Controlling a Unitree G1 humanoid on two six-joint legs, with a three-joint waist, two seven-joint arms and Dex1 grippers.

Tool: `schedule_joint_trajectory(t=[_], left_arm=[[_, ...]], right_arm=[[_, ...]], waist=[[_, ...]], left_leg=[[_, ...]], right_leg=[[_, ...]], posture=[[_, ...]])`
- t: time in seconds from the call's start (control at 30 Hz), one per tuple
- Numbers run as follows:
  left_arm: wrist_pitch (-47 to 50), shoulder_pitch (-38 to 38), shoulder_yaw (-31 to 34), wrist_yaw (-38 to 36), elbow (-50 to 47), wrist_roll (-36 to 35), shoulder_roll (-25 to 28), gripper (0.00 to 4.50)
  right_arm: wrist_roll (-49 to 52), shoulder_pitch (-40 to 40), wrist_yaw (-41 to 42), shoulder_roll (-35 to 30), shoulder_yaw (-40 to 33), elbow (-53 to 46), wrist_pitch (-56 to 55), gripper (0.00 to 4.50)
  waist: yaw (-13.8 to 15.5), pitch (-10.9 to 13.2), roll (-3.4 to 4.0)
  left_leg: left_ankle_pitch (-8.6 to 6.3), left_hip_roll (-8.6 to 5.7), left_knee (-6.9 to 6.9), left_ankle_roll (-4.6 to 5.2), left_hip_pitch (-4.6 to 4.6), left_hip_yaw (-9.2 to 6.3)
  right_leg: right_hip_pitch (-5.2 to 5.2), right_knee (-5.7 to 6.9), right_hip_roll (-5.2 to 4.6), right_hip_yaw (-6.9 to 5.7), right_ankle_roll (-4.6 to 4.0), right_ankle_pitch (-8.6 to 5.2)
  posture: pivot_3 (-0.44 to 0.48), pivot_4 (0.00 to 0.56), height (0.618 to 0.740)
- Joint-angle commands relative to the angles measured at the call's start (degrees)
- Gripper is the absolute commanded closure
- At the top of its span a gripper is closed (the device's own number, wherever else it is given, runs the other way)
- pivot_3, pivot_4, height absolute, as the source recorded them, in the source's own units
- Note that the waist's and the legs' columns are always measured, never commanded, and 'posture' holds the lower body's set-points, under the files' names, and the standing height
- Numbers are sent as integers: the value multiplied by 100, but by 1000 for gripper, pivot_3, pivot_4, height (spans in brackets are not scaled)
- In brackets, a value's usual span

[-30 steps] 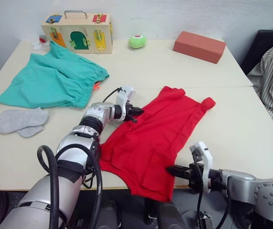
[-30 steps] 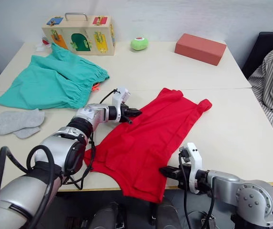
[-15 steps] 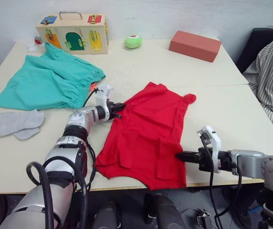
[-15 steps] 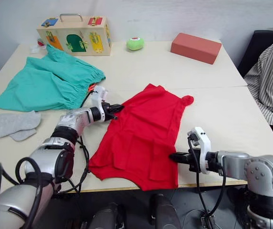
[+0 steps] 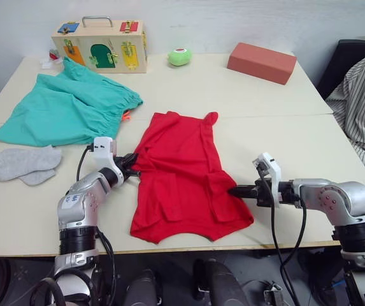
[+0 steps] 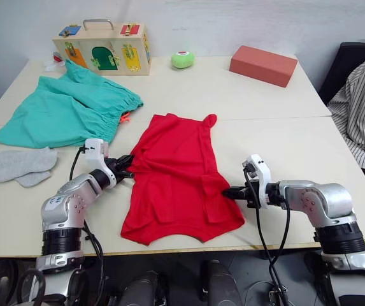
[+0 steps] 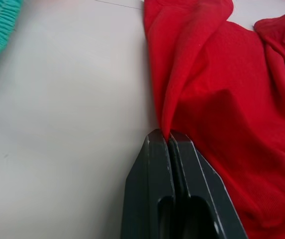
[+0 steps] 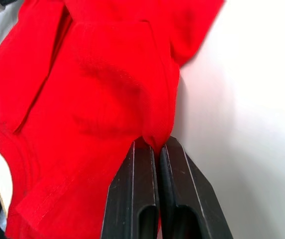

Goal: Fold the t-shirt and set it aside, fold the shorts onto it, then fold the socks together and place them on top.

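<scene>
Left eye view: your left gripper and right gripper are pinching the t-shirt at centre frame; no readable writing.

Silver arms w/ black cables, white wrist cams, black end effectors.

a pale table carries the red t-shirt near the front edge, teal shorts and grey socks at left, a wooden latch box, green ball and red brick along the back.
</scene>
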Motion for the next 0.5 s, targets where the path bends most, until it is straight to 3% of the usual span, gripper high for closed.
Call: schedule_joint_trajectory(t=[0.03,0.17,0.2,0.27,0.4,0.5], left_arm=[[-320,95,-190,-483,-188,-53,381,4492],[-714,327,-712,-1318,-233,191,1206,3547],[-723,424,-752,-1649,-385,86,1458,3232],[-826,580,-793,-2094,-581,-2,1867,2605],[-1448,1096,-892,-2821,-786,247,2740,1354],[-2747,1492,-1001,-3315,-657,619,3239,406]], right_arm=[[151,11,387,-139,-187,-157,26,4500],[741,445,1302,-592,-580,-860,70,3440],[576,553,1094,-549,-780,-901,-243,3083],[116,824,1006,-576,-1001,-962,-1079,2385],[-475,1531,1719,-1025,-1310,-909,-2498,981],[-1501,1951,2290,-1174,-1301,-465,-4861,2]], waist=[[3,0,0],[6,0,1],[4,0,0],[-13,0,-1],[2,1,1],[4,1,1]], left_leg=[[0,0,-1,0,-1,-1],[-1,1,-7,-2,-4,-4],[-2,0,-10,-1,-5,-5],[-5,3,-10,-2,-5,-6],[-14,2,-17,-4,-2,-6],[-15,1,-18,-4,-3,-4]], right_leg=[[0,-1,0,-2,0,0],[-1,-10,0,-6,-3,-2],[-2,-14,0,-6,-3,-2],[-1,-18,1,-7,-4,-2],[0,-25,-1,-9,-5,-3],[0,-29,-1,-9,-7,-4]], posture=[[0,150,740],[0,150,740],[0,150,740],[0,150,740],[0,150,740],[0,150,740]])
